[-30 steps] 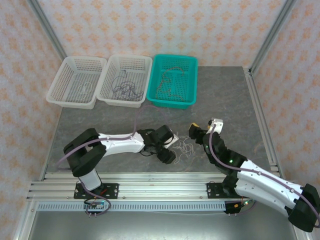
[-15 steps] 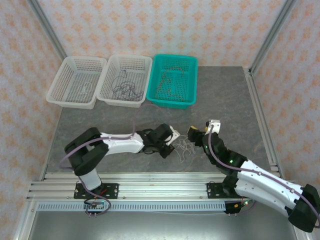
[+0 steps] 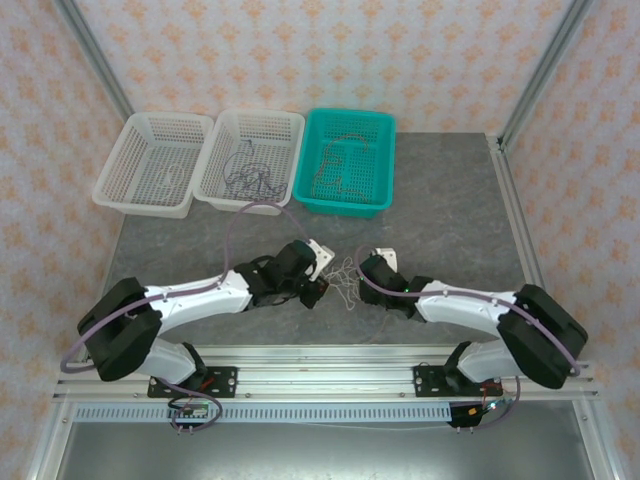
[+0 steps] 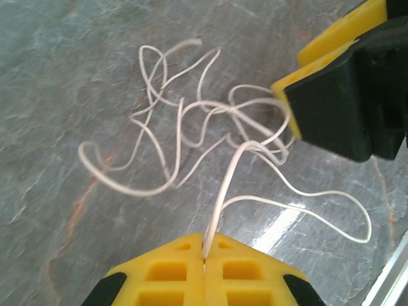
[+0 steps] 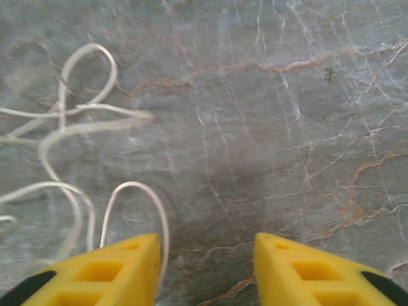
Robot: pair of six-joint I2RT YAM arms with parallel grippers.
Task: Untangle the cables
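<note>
A loose tangle of thin white cables lies on the grey table between the two arms. In the left wrist view the tangle spreads across the stone surface. One strand runs down into my left gripper, whose yellow jaws are shut on it. In the top view, my left gripper sits at the tangle's left edge and my right gripper at its right edge. My right gripper stands open over bare table. A white cable loop curls against the inner side of its left finger.
Three baskets stand along the back: a white basket holding white cables, a second white basket with dark purple cables, and a teal basket with reddish cables. A metal rail borders the near table edge.
My left gripper moved away from the near edge, toward the table's middle. My left gripper shut on a white strand. My right arm swung left to the tangle and its jaws narrowed.
</note>
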